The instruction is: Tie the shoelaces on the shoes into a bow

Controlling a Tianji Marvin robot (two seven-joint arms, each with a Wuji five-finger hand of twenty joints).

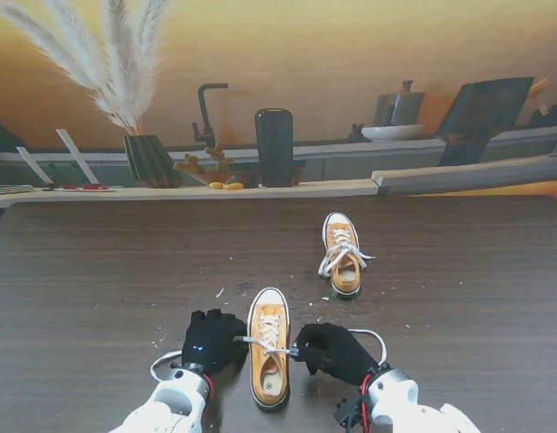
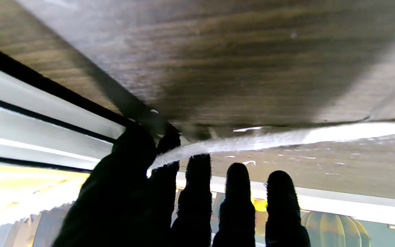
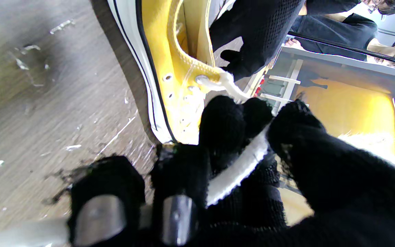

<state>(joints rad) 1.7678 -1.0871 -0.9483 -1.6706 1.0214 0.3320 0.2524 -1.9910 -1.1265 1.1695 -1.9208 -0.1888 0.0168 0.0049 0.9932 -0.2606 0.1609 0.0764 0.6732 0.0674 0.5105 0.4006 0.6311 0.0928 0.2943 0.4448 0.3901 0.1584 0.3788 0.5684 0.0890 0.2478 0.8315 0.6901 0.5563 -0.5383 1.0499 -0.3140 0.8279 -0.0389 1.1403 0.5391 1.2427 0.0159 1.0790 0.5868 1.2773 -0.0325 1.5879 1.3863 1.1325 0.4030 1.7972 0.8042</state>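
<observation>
Near shoe (image 1: pixel 269 347) stands on the table (image 1: pixel 98 280) between my robot hands. My left robot hand (image 1: pixel 209 339) reaches for one lace end (image 2: pixel 252 142); my right robot hand (image 1: pixel 334 350) grips the other (image 3: pixel 237 169). Second shoe (image 1: pixel 342 254) lies farther away.

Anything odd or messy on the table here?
Small white flecks litter the table around the near shoe and far shoe; what they are I cannot tell. The far shoe's laces lie loose.

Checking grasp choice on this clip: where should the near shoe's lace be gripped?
On each free end close beside the near shoe, one hand per side, where the lace leaves the top eyelets and runs sideways, as the right hand does.
</observation>
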